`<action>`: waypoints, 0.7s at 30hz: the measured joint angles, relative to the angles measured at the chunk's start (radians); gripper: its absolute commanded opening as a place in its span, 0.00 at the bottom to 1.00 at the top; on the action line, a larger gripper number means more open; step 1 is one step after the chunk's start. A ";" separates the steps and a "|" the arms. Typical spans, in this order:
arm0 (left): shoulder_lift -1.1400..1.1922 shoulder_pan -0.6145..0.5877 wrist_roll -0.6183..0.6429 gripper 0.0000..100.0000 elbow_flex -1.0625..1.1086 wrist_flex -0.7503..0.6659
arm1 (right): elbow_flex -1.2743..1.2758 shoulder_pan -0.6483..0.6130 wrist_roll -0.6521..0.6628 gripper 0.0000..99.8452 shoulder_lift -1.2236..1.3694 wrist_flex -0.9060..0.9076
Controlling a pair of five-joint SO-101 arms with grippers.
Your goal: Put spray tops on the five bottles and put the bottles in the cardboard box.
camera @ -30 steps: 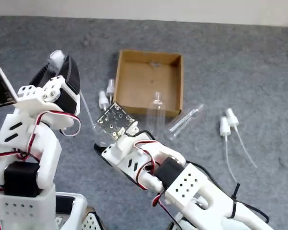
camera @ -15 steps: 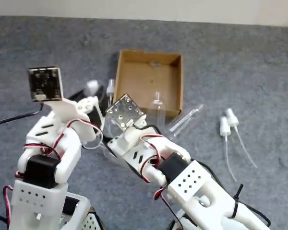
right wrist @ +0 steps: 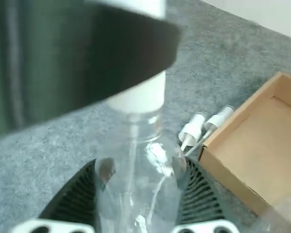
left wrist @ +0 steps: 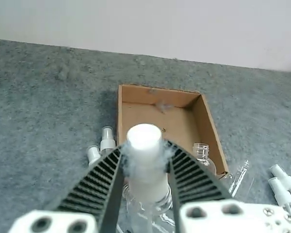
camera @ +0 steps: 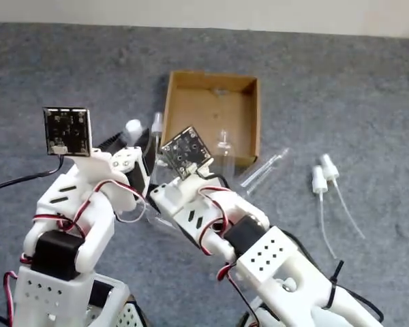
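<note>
My right gripper [right wrist: 140,171] is shut on a clear bottle [right wrist: 136,160], held upright in front of the cardboard box [camera: 211,112]. A white spray top [left wrist: 144,155] sits on the bottle's neck, its tube down inside. My left gripper [left wrist: 144,151] is shut on that top from above; one of its dark fingers [right wrist: 87,53] crosses the right wrist view. In the high view both grippers meet left of the box, with the spray top [camera: 133,129] uppermost. The box [left wrist: 157,114] has only a small clear thing in it.
Two loose spray tops [left wrist: 105,140] lie by the box's left wall. An open bottle [camera: 223,155] stands at the box's front edge and another bottle [camera: 262,170] lies beside it. Two more spray tops [camera: 322,176] lie on the grey mat to the right.
My left arm swung in from the far left with the spray top and lowered it onto the bottle. My right gripper shifted a little toward the box with the bottle.
</note>
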 measured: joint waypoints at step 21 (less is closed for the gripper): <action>-0.002 0.046 -0.066 0.01 0.012 0.008 | 0.017 0.020 -0.003 0.00 0.002 -0.063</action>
